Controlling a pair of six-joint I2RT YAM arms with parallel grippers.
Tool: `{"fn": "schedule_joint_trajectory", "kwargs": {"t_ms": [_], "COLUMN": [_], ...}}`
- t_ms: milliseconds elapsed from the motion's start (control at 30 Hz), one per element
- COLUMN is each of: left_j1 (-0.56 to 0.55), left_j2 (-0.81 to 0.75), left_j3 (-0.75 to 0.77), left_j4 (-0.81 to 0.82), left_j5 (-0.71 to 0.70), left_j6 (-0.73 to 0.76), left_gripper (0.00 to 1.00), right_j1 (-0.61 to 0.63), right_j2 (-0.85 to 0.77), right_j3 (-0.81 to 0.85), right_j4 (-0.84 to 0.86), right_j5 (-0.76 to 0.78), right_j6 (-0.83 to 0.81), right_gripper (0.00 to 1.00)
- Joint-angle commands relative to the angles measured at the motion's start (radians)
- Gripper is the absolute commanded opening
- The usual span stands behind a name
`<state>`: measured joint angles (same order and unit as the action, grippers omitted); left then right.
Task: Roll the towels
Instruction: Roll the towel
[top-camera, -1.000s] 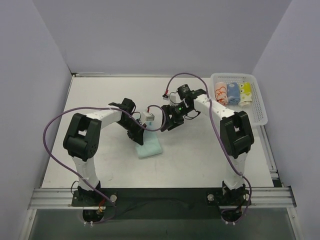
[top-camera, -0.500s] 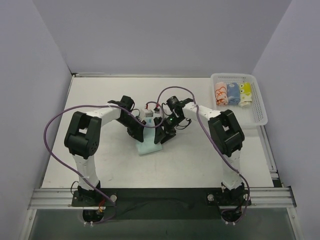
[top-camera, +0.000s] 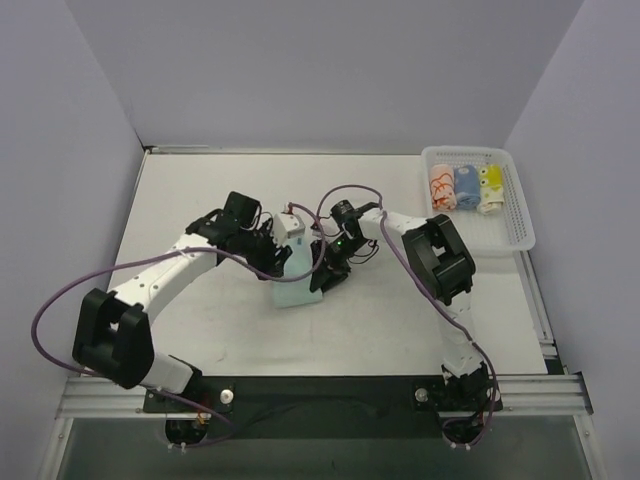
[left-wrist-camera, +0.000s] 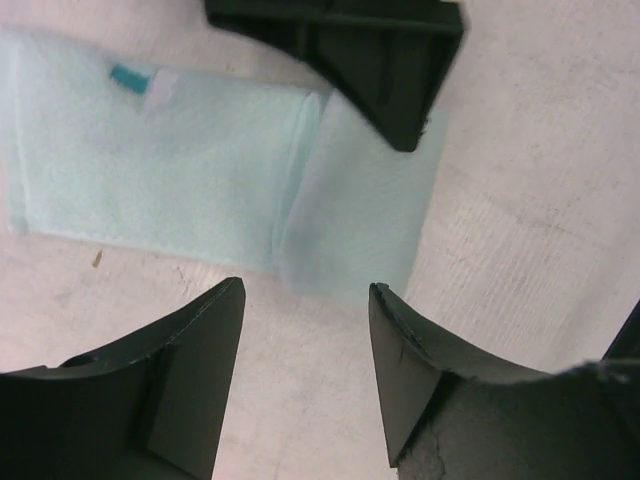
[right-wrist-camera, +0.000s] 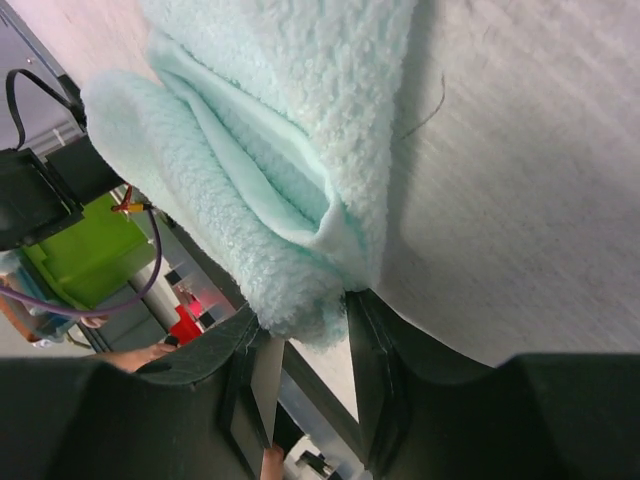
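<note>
Mint towel (top-camera: 296, 291) lies folded mid-table, between both arms. My right gripper (right-wrist-camera: 305, 335) is clenched on its doubled edge, I judge to start the roll. My left gripper (left-wrist-camera: 305, 300) hangs spread just above, ready to pin it.

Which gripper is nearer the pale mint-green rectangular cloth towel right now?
Right. The right gripper pinches the pale mint-green rectangular cloth towel at its folded edge with its fingers. The left gripper hangs open just above the opposite edge, apparently not touching.
</note>
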<state>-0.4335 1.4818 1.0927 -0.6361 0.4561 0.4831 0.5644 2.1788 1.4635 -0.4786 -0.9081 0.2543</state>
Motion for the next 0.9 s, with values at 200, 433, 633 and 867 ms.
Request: {"fn": "schedule_joint_trajectory", "kwargs": {"t_ms": [200,433,633,867], "left_j1": [-0.373,-0.427,-0.43,-0.396], "left_j2": [-0.077,0.049,0.155,0.158], "left_j3": [-0.145,-0.132,-0.157,-0.159], "left_j4": [0.177,0.197,0.222,0.182], "left_j5": [-0.332,-0.409,-0.448,-0.335], "left_j6": [0.126,0.146,0.167,0.184], "left_gripper": [0.64,0.64,0.58,0.24], "right_j1": [0.003,-0.003,-0.011,-0.047], "right_j2": [0.033,0.039,0.047,-0.022], "right_j3": [0.04,0.041,0.043,0.026], "right_j4": [-0.014,-0.014,-0.012,-0.011], "right_j5": [-0.04,-0.063,-0.078,-0.087], "right_j6": [0.065,0.08,0.088,0.066], "right_gripper": [0.32,0.31,0.31,0.34]}}
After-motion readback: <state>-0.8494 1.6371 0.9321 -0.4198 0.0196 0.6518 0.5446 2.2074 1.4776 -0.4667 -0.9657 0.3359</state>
